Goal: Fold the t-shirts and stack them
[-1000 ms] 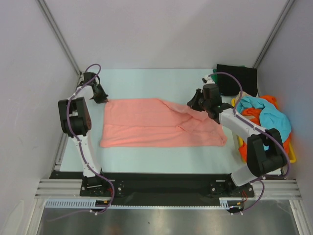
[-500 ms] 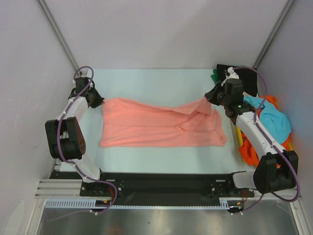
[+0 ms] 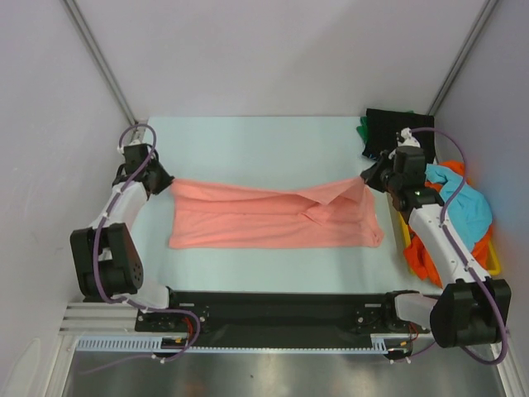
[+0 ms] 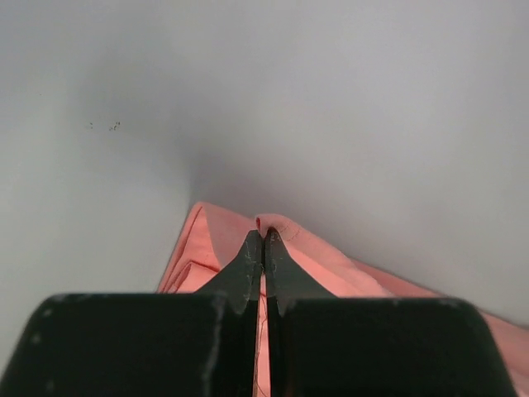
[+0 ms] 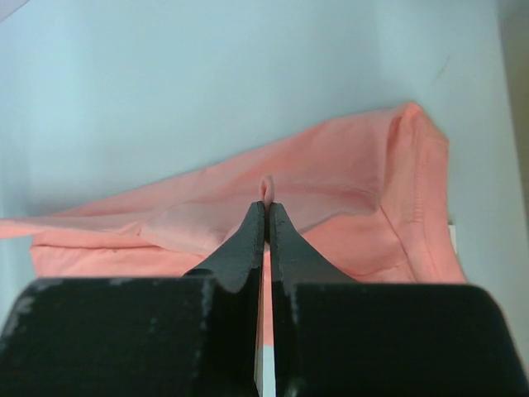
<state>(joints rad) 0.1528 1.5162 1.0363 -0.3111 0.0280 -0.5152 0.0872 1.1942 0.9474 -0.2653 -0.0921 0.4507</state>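
Inspector: Overhead view?
Technician: Fixed, high behind the arm bases, looking down over the whole surface point(image 3: 264, 145).
Inspector: Wrist views?
Technician: Each sights along its own tool at close range: left tool point(image 4: 264, 237), right tool point(image 5: 266, 208). All three views share the salmon shirt point(image 3: 248, 219); the wrist views see it from opposite ends.

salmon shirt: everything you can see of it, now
Salmon pink t-shirt: soft plain cloth, spread wide across the table, near edge lying flat. Far edge stretched between left gripper and right gripper, each shut on a pinch of fabric. Diagonal folds crease its right half.
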